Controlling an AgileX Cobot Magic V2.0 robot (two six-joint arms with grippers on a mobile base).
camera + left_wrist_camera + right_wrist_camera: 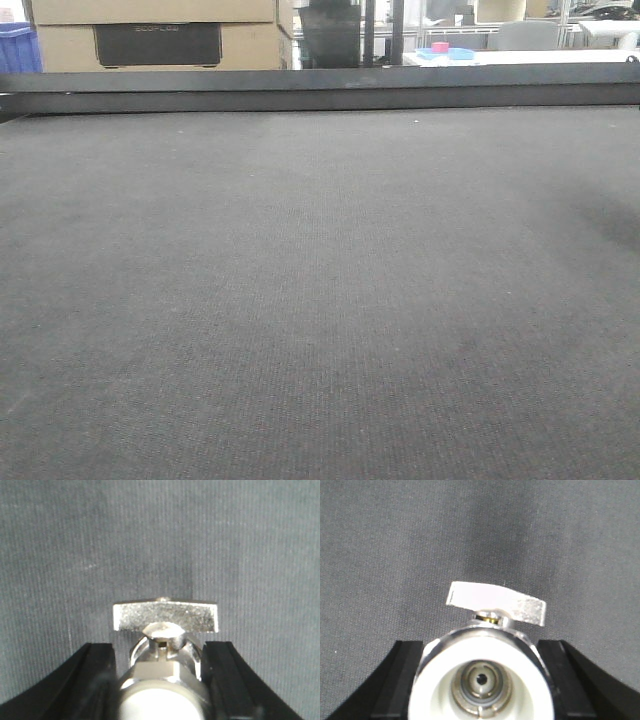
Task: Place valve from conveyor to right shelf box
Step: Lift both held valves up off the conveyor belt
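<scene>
Closest to the lens in the right wrist view, the whitish open end of a valve (480,682) is seen pinched between the black fingers of the right gripper (480,649). Its body is pointed straight back at the camera, and its flat handle (496,602) is laid crosswise beyond the fingertips. A second valve (162,667) is clamped likewise in the left gripper (160,649). Only the conveyor (320,300) is shown beneath. No shelf box is seen; the right-held valve is judged nearer it.
</scene>
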